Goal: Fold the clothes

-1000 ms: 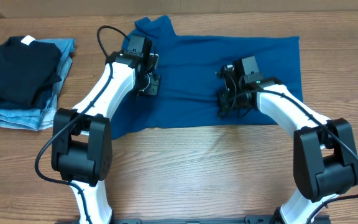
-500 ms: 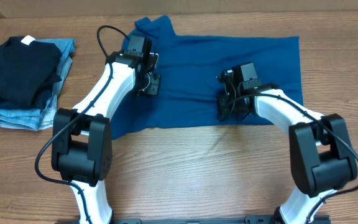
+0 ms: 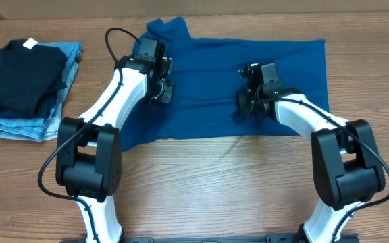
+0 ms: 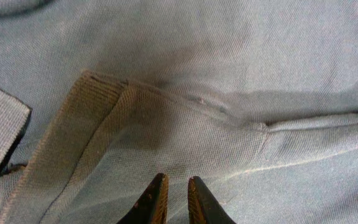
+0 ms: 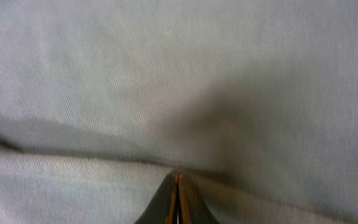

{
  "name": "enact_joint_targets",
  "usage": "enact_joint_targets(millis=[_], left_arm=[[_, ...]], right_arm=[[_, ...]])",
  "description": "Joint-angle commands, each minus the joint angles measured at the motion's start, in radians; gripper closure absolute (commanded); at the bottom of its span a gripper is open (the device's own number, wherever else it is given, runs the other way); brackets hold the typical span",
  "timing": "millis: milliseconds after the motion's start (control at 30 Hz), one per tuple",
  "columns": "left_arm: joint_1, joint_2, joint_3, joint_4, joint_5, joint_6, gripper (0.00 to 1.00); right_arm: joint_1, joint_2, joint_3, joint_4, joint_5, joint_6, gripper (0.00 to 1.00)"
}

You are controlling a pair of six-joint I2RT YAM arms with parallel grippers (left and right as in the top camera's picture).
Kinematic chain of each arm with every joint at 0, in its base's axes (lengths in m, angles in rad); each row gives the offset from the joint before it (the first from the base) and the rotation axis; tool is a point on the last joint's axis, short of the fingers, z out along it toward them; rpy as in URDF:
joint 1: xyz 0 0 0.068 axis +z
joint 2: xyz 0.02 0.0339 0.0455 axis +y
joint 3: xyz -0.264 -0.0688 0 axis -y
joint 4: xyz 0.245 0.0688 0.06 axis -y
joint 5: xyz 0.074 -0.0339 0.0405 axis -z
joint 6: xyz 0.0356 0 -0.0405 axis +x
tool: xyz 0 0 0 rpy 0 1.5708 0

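The clothes, one teal-blue shirt [image 3: 208, 74], lie spread flat on the table, collar [image 3: 167, 28] at the far left. My left gripper [image 3: 162, 93] hovers just above the shirt's left part; in the left wrist view its tips [image 4: 176, 179] stand almost together, with a crease of the shirt [image 4: 241, 74] running into the narrow gap beside a ribbed edge [image 4: 73, 130]. My right gripper [image 3: 240, 111] rests on the shirt near its front hem. In the right wrist view its tips [image 5: 178, 175] are shut and pressed against a low ridge in the fabric [image 5: 104, 93].
A folded black garment [image 3: 22, 74] lies on light-blue jeans [image 3: 15, 125] at the far left of the wooden table [image 3: 215, 182]. Both arms reach in from the near edge.
My right gripper has shifted slightly toward the far side across the shirt, its wrist turning. The left arm and the shirt's outline look the same.
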Motion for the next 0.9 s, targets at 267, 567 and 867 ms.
enact_joint_targets(millis=[267, 567, 867], left_arm=[[-0.005, 0.0, 0.03, -0.024, 0.045, -0.014, 0.94], [-0.008, 0.0, -0.052, 0.103, 0.047, -0.015, 0.95], [-0.005, 0.0, -0.119, 0.192, 0.011, -0.03, 0.92]], right_arm=[[-0.01, -0.132, 0.101, -0.386, 0.069, 0.1, 0.96], [-0.096, -0.131, -0.099, -0.281, 0.111, 0.182, 0.96], [-0.129, -0.131, -0.208, -0.224, 0.113, 0.183, 0.96]])
